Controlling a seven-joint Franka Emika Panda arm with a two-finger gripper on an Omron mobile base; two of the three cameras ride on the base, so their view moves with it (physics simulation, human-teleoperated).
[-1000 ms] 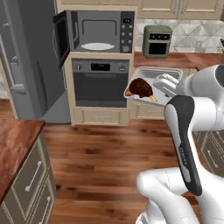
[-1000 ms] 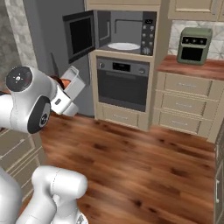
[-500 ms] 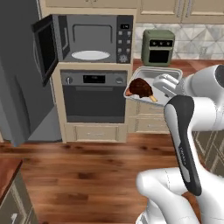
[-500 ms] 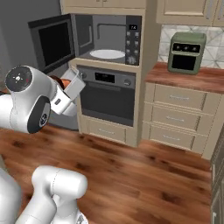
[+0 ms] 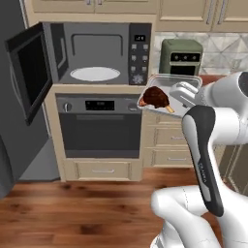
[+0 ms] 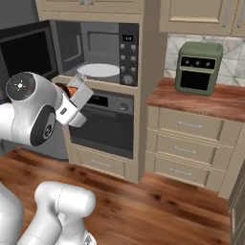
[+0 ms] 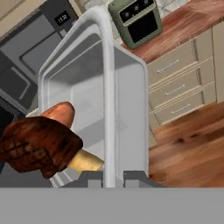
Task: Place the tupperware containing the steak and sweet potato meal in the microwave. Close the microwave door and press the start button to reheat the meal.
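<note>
Fingers [image 7: 108, 174] clamped on near rim of tupperware [image 7: 94, 83], tray held up in air, right of and just below the microwave [image 5: 99, 53] panel in left base view. Steak [image 5: 154, 96] sits in tray, dark brown lump; sweet potato [image 7: 60, 113] orange end pokes out behind it in hand view. Microwave door [image 5: 30, 72] swung open to the left, grey cavity with white turntable plate [image 5: 95, 74] inside. Oven [image 5: 100, 121] directly below microwave. Green air fryer [image 6: 198, 67] on wooden tabletop [image 6: 210, 101] to the right, drawers under it. Wood floor [image 6: 158, 206] below
</note>
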